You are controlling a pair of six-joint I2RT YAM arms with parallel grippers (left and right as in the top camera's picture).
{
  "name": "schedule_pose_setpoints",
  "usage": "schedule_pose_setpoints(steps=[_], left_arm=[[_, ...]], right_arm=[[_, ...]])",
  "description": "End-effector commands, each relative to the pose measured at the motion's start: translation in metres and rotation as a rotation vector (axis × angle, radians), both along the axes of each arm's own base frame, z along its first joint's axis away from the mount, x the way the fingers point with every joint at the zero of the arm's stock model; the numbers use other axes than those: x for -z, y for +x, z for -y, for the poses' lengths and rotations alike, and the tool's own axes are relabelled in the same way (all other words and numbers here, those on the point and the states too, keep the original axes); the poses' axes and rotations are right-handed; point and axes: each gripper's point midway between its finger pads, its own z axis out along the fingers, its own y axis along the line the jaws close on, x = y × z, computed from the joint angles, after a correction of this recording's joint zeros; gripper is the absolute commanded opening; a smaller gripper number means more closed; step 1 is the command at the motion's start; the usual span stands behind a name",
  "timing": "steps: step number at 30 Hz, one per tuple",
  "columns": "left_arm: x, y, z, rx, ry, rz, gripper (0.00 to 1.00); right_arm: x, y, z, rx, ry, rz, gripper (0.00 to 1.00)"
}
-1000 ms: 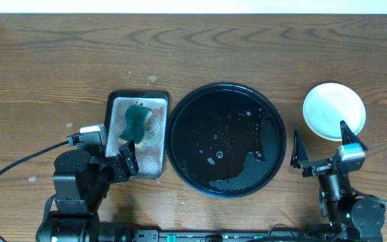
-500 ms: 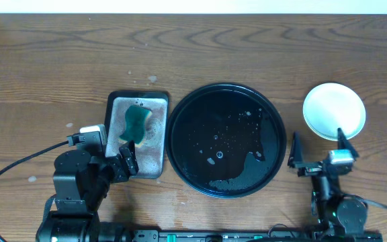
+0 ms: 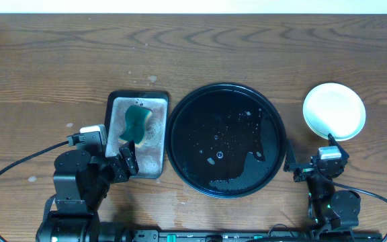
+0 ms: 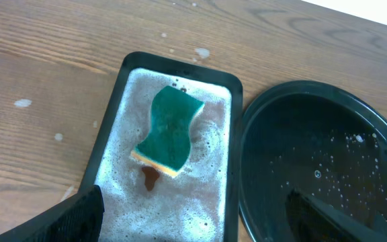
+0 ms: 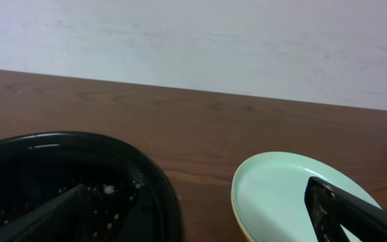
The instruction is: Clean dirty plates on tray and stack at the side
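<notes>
The round black tray (image 3: 226, 139) sits mid-table, wet with foam flecks and holding no plates. It also shows in the left wrist view (image 4: 314, 161) and the right wrist view (image 5: 66, 181). The plates (image 3: 334, 111) stand stacked at the far right, a pale mint one on top; in the right wrist view (image 5: 281, 191) a yellow rim shows beneath it. My right gripper (image 3: 312, 161) is open and empty between the tray and the stack, near the front edge. My left gripper (image 3: 116, 161) is open and empty over the front end of the small grey tray.
A small rectangular grey tray (image 3: 154, 161) with a dark rim lies left of the black tray, full of foam, with a green sponge (image 3: 137, 123) on it. The sponge also shows in the left wrist view (image 4: 170, 131), with a red-brown smear beside it.
My right arm has drawn back toward the front edge, away from the plate stack, with its gripper still open. The left arm has not moved.
</notes>
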Motion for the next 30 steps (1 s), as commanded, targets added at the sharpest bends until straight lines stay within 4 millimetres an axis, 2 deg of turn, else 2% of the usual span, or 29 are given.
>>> schedule_pose_setpoints(steps=[1, 21, 30], left_arm=[[0.002, 0.0, 0.002, 0.02, 0.008, -0.003, 0.87], [0.003, -0.001, 0.001, 0.019, 0.009, -0.004, 0.87], [0.013, -0.008, -0.006, 0.0, 0.047, 0.043, 0.87]], right_arm=[[0.0, 0.0, -0.001, -0.001, -0.015, 0.003, 0.99], [0.0, 0.0, -0.001, -0.001, -0.015, 0.003, 0.99], [0.0, 0.0, -0.001, -0.001, -0.015, 0.003, 0.99]])
